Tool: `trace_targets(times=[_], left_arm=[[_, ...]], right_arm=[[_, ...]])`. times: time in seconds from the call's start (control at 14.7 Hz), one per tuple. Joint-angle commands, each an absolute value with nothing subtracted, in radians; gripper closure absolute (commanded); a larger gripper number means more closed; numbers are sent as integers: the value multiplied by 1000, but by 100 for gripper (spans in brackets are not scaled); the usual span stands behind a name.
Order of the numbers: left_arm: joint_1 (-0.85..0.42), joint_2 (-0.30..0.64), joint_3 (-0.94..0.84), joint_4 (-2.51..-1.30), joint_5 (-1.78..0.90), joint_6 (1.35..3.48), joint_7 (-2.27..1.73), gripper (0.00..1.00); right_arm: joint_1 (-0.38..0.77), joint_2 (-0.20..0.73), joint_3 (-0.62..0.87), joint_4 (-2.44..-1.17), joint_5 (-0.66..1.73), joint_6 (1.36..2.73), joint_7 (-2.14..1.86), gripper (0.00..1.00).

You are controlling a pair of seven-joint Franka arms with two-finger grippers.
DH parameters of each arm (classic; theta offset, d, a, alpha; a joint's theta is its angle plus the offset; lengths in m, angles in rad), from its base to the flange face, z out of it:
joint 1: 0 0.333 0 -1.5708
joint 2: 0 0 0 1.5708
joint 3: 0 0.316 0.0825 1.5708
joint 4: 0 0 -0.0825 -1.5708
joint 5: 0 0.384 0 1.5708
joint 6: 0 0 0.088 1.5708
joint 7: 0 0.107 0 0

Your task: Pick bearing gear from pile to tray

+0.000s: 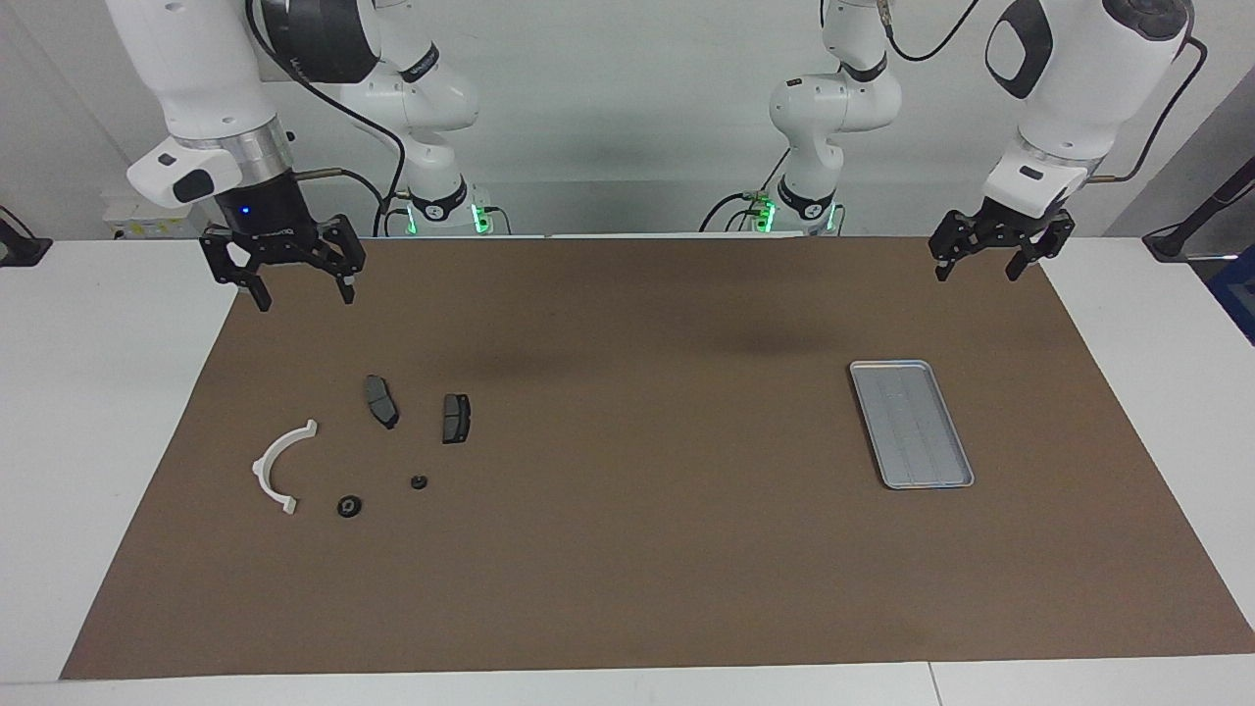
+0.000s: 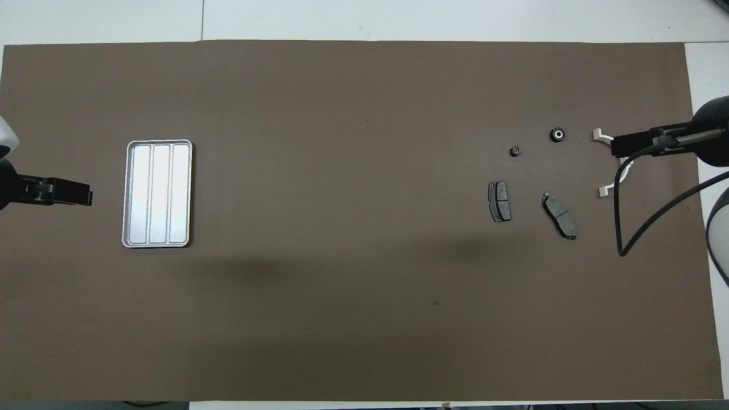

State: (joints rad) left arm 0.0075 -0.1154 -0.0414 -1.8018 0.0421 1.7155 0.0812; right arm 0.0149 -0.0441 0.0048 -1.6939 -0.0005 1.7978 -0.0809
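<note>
Parts of the pile (image 1: 365, 451) lie untouched at the right arm's end; the tray (image 1: 911, 423) sits well apart, empty. Right gripper (image 1: 302, 291) hangs wide open, left gripper (image 1: 975, 269) waits open. A centred descent on the round bearing (image 1: 349, 506) is advised.

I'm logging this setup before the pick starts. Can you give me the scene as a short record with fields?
tray: silver tray, nothing in it, toward the left arm's end
pile: white arc, two brake pads, two small black round parts, toward the right arm's end
right gripper: jaws open, raised
left gripper: jaws open, waiting
</note>
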Motion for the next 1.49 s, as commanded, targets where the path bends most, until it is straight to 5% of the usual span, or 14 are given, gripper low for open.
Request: trace_targets(times=[0.0,0.88,1.43], left_arm=[[2,-132,-35,-1818,29,1724,92,0],[2,-132,-35,-1816,29,1724,92,0],[2,-132,-35,-1818,29,1724,92,0]], right_arm=[[15,-66,11,-1732,15,1761,-75,0],[8,-92,9,-1879,0,1847,-86,0],[-28,49,6,-1890,-6,2006,-48,0]])
